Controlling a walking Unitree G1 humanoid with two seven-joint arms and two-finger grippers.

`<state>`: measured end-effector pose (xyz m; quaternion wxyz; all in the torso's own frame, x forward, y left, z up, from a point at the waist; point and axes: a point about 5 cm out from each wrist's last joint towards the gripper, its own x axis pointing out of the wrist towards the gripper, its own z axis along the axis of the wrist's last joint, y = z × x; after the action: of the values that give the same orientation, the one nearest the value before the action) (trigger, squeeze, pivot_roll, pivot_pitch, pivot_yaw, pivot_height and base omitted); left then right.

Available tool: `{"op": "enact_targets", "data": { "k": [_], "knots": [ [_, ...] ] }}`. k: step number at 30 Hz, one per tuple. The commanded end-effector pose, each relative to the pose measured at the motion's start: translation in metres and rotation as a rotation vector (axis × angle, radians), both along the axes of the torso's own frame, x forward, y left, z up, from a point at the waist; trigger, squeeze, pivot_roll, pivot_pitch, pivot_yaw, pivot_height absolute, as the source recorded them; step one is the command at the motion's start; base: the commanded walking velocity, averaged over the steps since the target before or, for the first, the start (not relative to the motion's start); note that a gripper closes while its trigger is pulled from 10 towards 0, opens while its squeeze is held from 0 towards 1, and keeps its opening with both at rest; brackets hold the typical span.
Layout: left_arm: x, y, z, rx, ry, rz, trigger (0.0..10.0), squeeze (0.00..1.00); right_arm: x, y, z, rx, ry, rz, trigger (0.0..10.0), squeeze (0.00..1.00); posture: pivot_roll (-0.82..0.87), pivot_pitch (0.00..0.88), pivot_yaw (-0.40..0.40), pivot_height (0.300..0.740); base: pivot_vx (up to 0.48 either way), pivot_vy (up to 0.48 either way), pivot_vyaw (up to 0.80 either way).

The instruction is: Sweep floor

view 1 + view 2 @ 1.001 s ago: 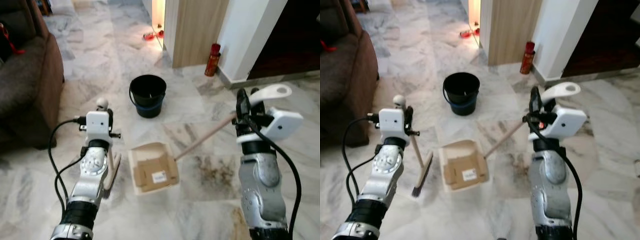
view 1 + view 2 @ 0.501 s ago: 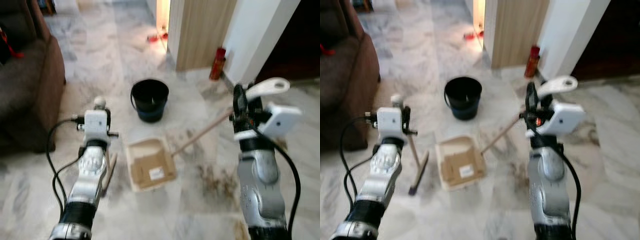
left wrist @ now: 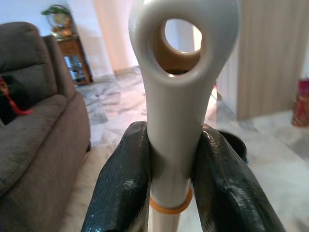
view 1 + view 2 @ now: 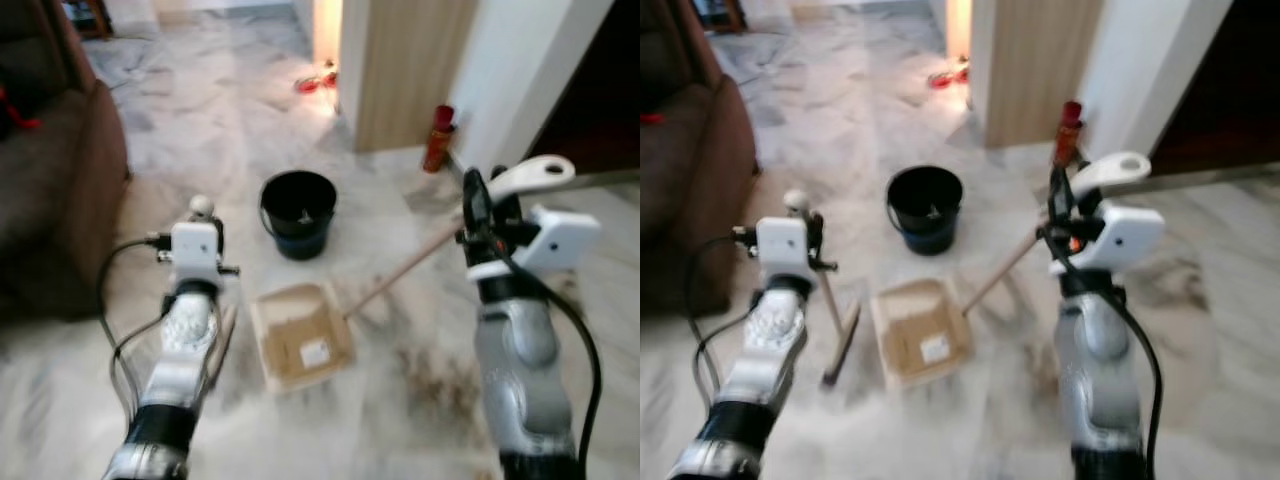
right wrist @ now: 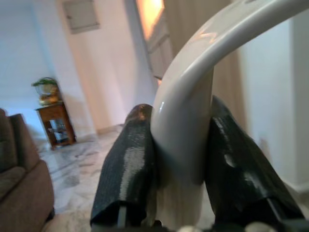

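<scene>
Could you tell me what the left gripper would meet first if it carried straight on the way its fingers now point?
The left gripper, shut on the broom handle, points over open marble floor toward the far wall; the black bucket sits lower. Depth is unclear.

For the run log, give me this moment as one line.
task: sweep floor | left gripper: shut on brush | right gripper: shut on dustpan handle | dustpan: held off floor, before bucket

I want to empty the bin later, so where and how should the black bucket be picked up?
Take the black bucket by its rim or the bail handle that hangs down its left side, coming from straight above. It stands upright with its mouth open upward on the floor beyond the dustpan, and nothing crowds its top. Both hands are now busy, so one tool would have to be set down first.
</scene>
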<state>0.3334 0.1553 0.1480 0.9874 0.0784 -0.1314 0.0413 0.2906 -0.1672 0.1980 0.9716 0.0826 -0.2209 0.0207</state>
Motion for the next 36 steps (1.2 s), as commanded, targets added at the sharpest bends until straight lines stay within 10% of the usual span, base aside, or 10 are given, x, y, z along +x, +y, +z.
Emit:
{"op": "enact_targets", "data": {
  "k": [1, 36],
  "knots": [
    [-0.001, 0.005, 0.012, 0.009, -0.059, 0.010, 10.0, 0.00, -0.004, 0.004, 0.017, 0.022, -0.085, 0.015, 10.0, 0.00, 0.11, 0.093, -0.005, 0.740, 0.307, 0.000, 0.00],
    [0.003, 0.003, 0.012, 0.003, -0.064, 0.012, 10.0, 0.00, -0.002, 0.010, 0.039, 0.044, -0.175, 0.039, 10.0, 0.00, 0.12, 0.067, -0.003, 0.740, 0.307, 0.000, 0.00]
  ]
}}
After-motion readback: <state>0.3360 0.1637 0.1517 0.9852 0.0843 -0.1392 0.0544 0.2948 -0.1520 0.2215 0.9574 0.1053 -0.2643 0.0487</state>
